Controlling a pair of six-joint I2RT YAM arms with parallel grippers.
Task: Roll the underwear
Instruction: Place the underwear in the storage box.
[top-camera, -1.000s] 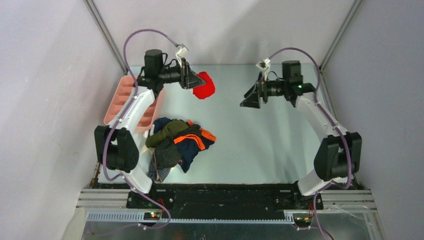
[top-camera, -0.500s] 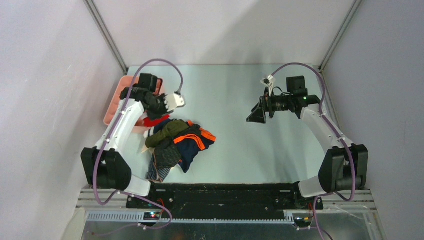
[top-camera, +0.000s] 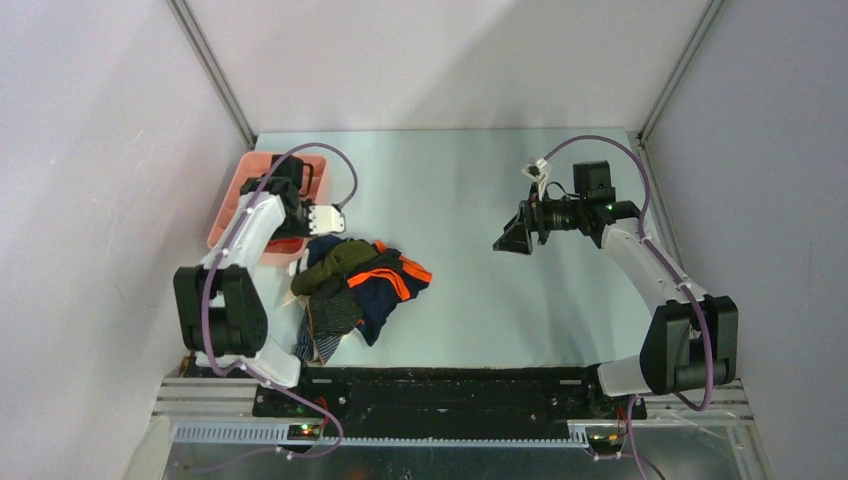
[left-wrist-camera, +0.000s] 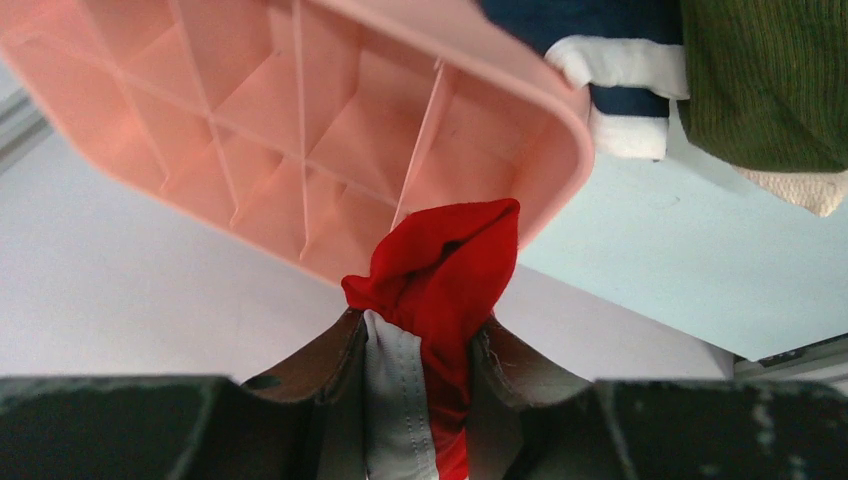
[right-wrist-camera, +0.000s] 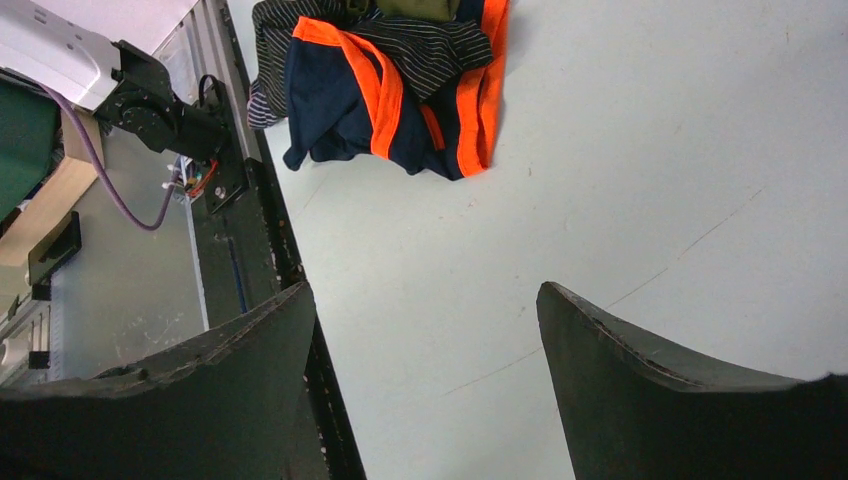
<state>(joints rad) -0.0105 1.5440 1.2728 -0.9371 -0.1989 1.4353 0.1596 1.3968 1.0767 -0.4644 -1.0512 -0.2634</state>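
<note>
Our left tool (left-wrist-camera: 418, 338) is clamped on the small red cloth brief (left-wrist-camera: 445, 255), with its white waistband (left-wrist-camera: 395, 400) bunched between the fingers; the bundle hangs over the near end of the pink plastic compartment tray (left-wrist-camera: 250, 120), at the far left of the pale worktop (top-camera: 500, 300); whether the cloth touches the tray we cannot tell. Our right tool (right-wrist-camera: 422, 300) stands wide open and empty over bare worktop on the right, well apart. The heap of soft briefs (top-camera: 355, 280), navy with orange bands, olive green and dark grey striped, lies just right of the tray, toward the near edge. We judge the step to be stowing the red piece. To do it well we should centre the bundle between the dividers, clear of the rim; lower it until it sits on the compartment floor; only then release, so the roll does not spring loose; then lift straight up, dragging no cloth out.
</note>
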